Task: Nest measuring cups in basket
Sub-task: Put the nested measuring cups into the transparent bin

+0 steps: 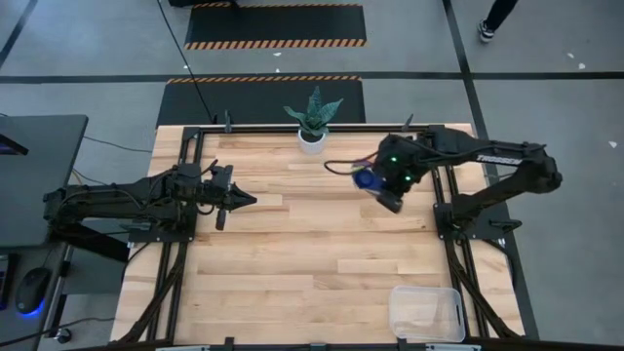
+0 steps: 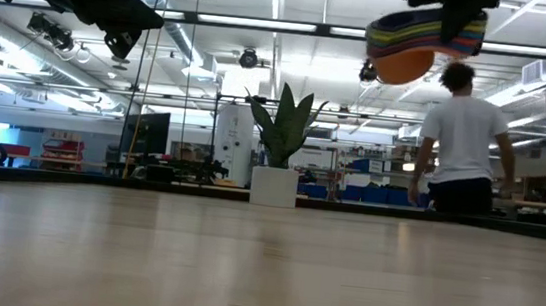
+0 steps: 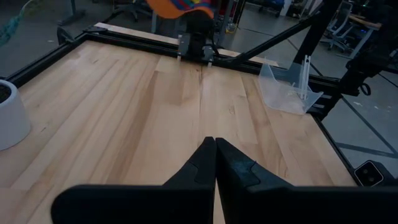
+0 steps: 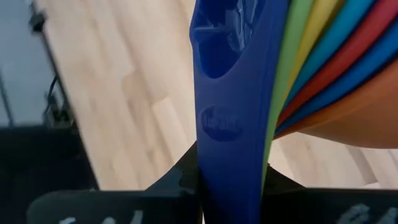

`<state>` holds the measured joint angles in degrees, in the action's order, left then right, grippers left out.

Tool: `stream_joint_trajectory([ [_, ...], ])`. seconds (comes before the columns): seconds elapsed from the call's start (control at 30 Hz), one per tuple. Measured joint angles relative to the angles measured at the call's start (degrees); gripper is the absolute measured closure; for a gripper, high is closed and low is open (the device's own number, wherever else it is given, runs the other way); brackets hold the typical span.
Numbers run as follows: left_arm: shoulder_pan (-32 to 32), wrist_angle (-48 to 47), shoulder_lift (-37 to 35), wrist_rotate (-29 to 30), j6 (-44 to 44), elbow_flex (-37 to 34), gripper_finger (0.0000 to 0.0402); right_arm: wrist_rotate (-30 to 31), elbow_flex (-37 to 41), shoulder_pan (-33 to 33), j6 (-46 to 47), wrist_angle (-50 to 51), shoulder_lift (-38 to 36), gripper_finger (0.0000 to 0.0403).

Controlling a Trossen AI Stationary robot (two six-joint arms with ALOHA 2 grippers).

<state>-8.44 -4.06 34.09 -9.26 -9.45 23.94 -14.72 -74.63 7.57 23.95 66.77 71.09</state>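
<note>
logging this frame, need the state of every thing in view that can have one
nested stack of coloured plastic measuring cups: held in the air above the table, handles clamped in the right gripper
clear plastic rectangular basket: empty, on the table's near right corner
left gripper: shut, empty, hovering over the table's left side
white plant pot: upright at the table's far edge

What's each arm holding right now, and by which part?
The right gripper holds the nested stack of measuring cups above the table, its fingers pinching the stacked handles. The left gripper is shut on nothing.
</note>
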Motion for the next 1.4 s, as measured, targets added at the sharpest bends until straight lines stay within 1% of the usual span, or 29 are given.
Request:
stream_joint_trajectory([
  [0.17, -0.01, -0.02, 0.0, 0.02, 0.0, 0.0, 0.0388, -1.46, 0.0, -2.72, -3.48, 1.42, -2.48, 0.0348],
  [0.27, 0.0, 0.0, 0.0, 0.0, -0.01, 0.0, 0.0388, -1.15, 0.0, -3.68, -4.51, 2.42, -3.5, 0.0348],
  [0.47, -0.01, 0.0, 0.0, 0.0, 0.0, -0.02, 0.0388, 0.17, 0.0, -3.98, -6.08, 4.26, -4.61, 0.0348],
  [0.53, 0.01, 0.02, 0.0, 1.12, 0.03, -0.02, 0.0388, 0.03, 0.0, -4.0, -7.49, 4.15, -4.78, 0.0348],
  [0.57, 0.01, 0.18, 0.0, 2.36, -0.95, -0.01, 0.0388, -0.4, 0.0, -4.0, -8.12, 4.23, -4.78, 0.0348],
  [0.67, -0.01, 0.59, 0.0, 5.09, -9.35, -0.02, 0.0388, -2.02, 0.0, -4.0, -9.64, 5.31, -4.78, 0.0348],
  [0.7, -0.01, 0.53, 0.02, 5.48, -10.95, -0.02, 0.0388, -2.51, 0.0, -4.01, -10.2, 5.99, -4.78, 0.0348],
  [0.8, 0.01, 0.54, 0.0, 5.25, -11.12, -0.02, 0.0388, -3.3, 0.0, -4.48, -12.06, 6.71, -4.78, 0.0348],
  [0.93, 0.03, 0.54, 0.0, 1.68, -7.19, -0.02, 0.0388, -5.32, 0.0, -5.09, -12.58, 7.63, -4.78, 0.0348],
  [1.13, 0.03, 0.53, 0.0, -4.09, -3.82, -0.02, 0.0388, -8.47, 0.0, -7.02, -12.6, 7.82, -5.43, 0.0348],
  [1.2, 0.03, 0.56, 0.0, -7.29, -2.55, -0.02, 0.0388, -9.04, 0.0, -7.89, -12.58, 8.05, -6.01, 0.0348],
  [1.33, 0.09, 1.49, 0.0, -15.58, -0.42, -0.02, 0.0388, -8.7, 0.0, -9.69, -12.16, 8.52, -7.87, 0.0348],
  [1.4, 0.08, 2.14, 0.0, -17.88, -0.6, -0.02, 0.0388, -8.69, 0.0, -10.4, -11.23, 8.45, -9.09, 0.0348],
])
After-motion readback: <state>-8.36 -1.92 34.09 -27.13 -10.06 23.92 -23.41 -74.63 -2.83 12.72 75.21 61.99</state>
